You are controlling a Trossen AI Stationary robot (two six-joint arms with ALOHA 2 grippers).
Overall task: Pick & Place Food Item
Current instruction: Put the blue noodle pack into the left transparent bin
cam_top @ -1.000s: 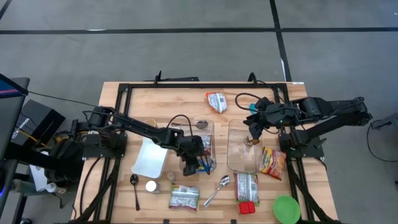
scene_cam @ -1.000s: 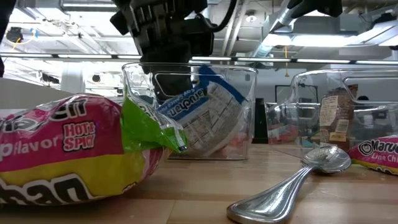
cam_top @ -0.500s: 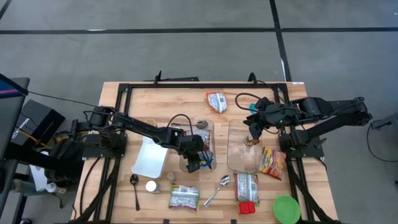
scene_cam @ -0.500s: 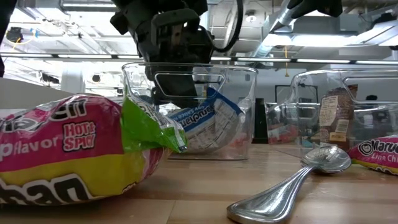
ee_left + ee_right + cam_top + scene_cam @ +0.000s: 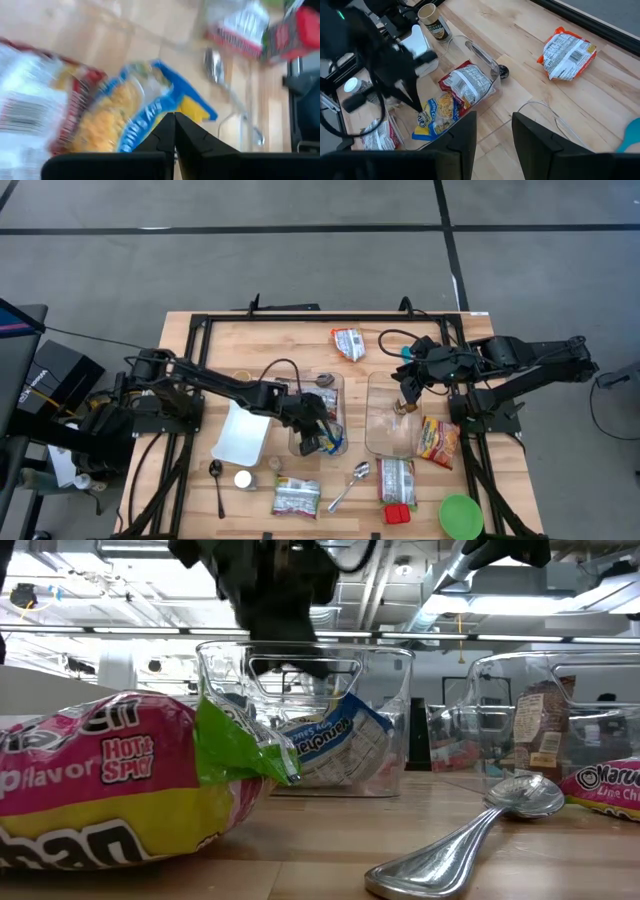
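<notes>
Left wrist view: left hand (image 5: pixel 174 131) closed, empty

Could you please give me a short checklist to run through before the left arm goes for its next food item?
1. Blue and yellow packet lies inside the left clear bin: ok.
2. Left pincer has let go of the packet: ok; its fingers are shut and hold nothing, just above the packet.
3. Left pincer clear of the bin rim: cannot tell; in the low view it hangs at rim height.
4. Red and white packet shares that bin without spilling out: ok.
5. Right pincer kept out of the way: ok; it hovers at the right clear bin's far edge, open and empty.
</notes>
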